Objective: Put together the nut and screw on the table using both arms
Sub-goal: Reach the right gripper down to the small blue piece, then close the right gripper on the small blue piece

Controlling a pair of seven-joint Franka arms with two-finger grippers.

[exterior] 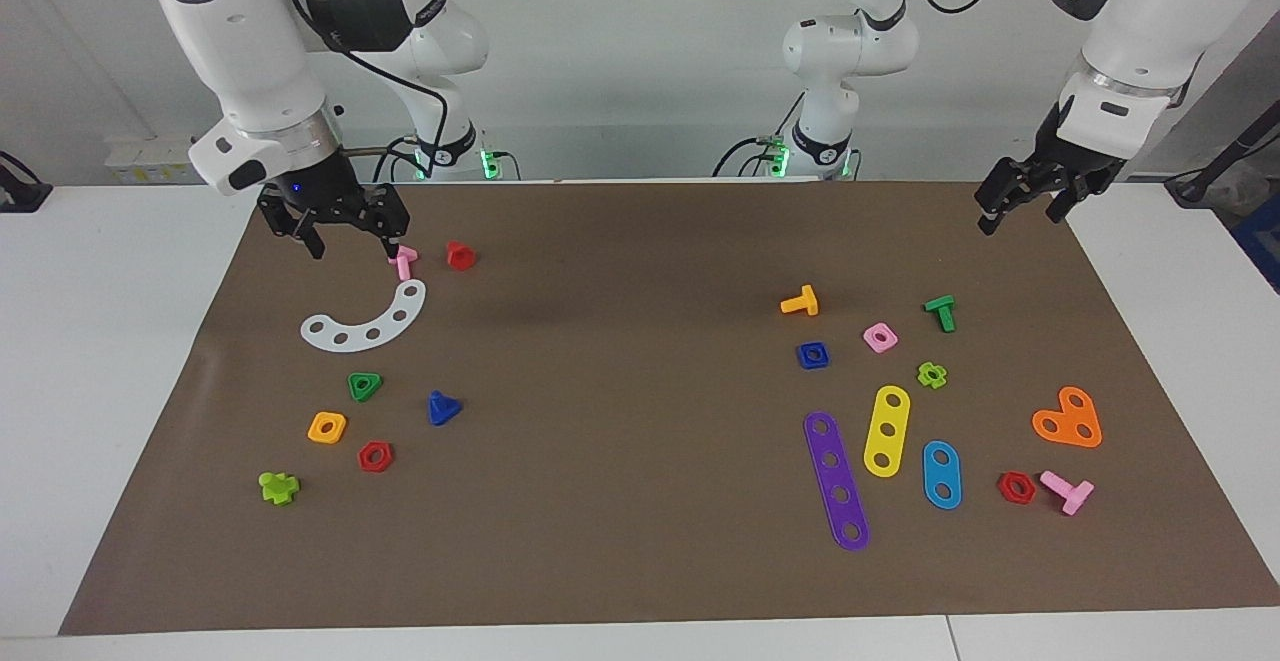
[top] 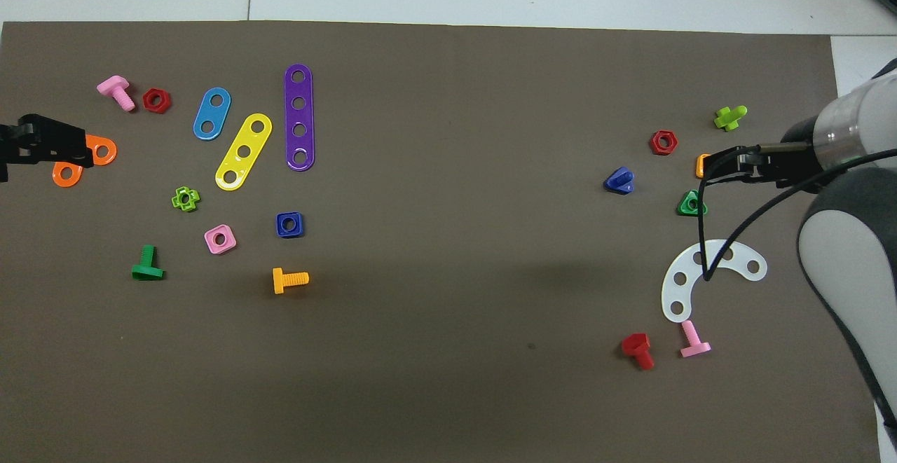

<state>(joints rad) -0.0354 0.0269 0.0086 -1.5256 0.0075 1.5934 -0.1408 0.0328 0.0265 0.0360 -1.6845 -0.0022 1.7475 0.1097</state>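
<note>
Facing view from my remote seat: white worktop (exterior: 120, 361) with a big brown mat (exterior: 620, 501) over most of it, plain pale wall past the robots, cables trailing down by the two bases. Loads of little plastic bits lie scattered in two clusters on the mat.

The nut (exterior: 813, 355) sits flat in the cluster toward the left arm's end, just beside an orange bolt (exterior: 800, 302) and a pink nut (exterior: 880, 338). The screw (exterior: 442, 408) lies in the other cluster, near a green nut (exterior: 365, 385) and a red hex nut (exterior: 375, 456).

Right claw (exterior: 352, 247) hangs with fingers spread wide, holding nothing, over the mat beside a pink bolt (exterior: 403, 261) and above the white arc strip (exterior: 366, 322). Left claw (exterior: 1020, 213) waits up over the mat's corner near its own base, also wide open and empty.

Both blue parts are well apart, untouched.
</note>
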